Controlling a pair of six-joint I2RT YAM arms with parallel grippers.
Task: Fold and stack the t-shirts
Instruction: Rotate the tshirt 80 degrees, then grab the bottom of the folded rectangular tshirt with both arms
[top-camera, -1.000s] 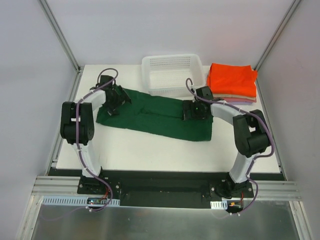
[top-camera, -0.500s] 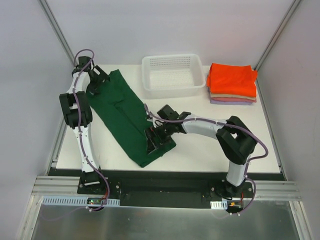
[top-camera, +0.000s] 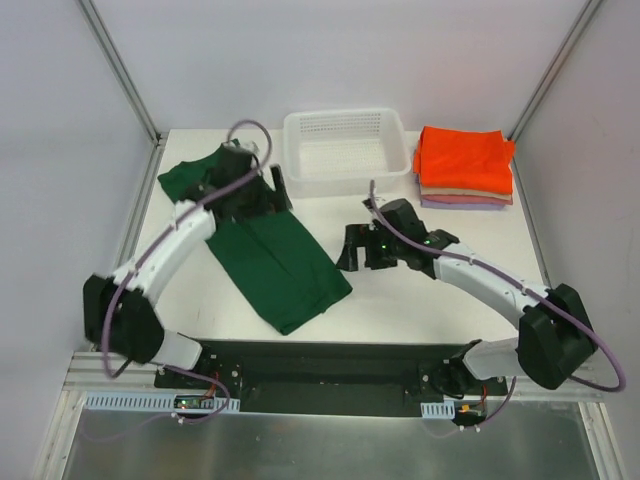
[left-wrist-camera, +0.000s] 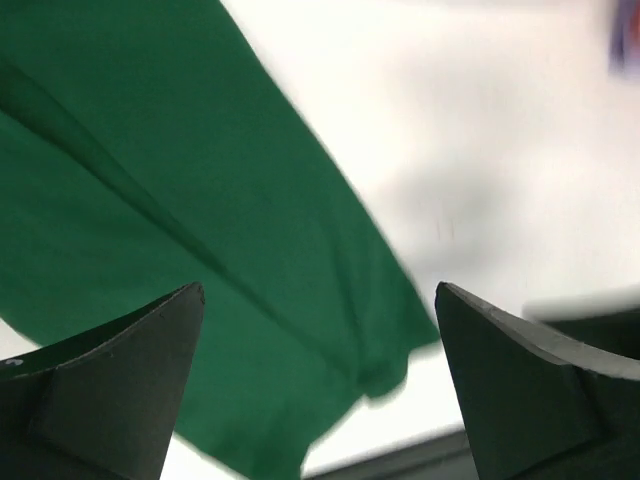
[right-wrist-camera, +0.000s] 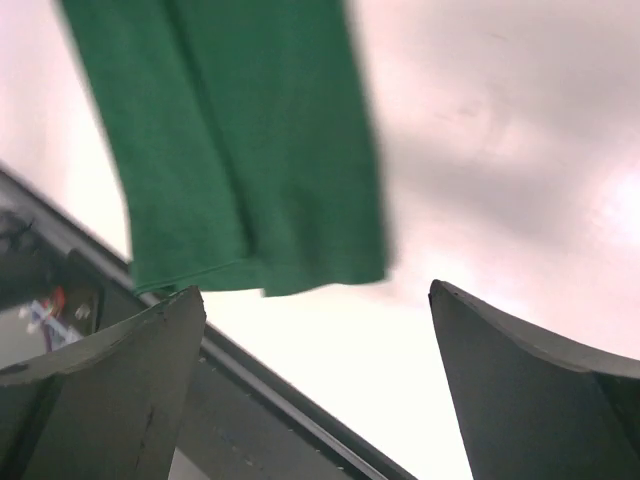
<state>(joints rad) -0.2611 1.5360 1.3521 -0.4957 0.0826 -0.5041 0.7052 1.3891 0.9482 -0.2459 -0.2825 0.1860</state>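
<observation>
top view, two arms over a white table (top-camera: 430, 310). the left arm (top-camera: 165, 250) has its elbow folded low at the lower left of the frame, and its forearm runs diagonally up and right. the left gripper (top-camera: 268, 190) sits at the upper left of centre, above the upper part of the dark green t-shirt (top-camera: 285, 270) and just left of the white mesh basket (top-camera: 345, 180). its fingers are spread wide with nothing between them; whether they touch the cloth cannot be told.

the right arm (top-camera: 490, 285) has its elbow at the lower right and reaches up and left to mid-frame. the right gripper (top-camera: 352, 250) is over bare table just right of the shirt's edge, fingers also spread wide and holding nothing.

the green shirt lies flat as a long band from the upper left toward the lower centre. the stack of folded t-shirts (top-camera: 465, 160), orange on top with tan and lilac below, rests at the upper right, beside the basket.
</observation>
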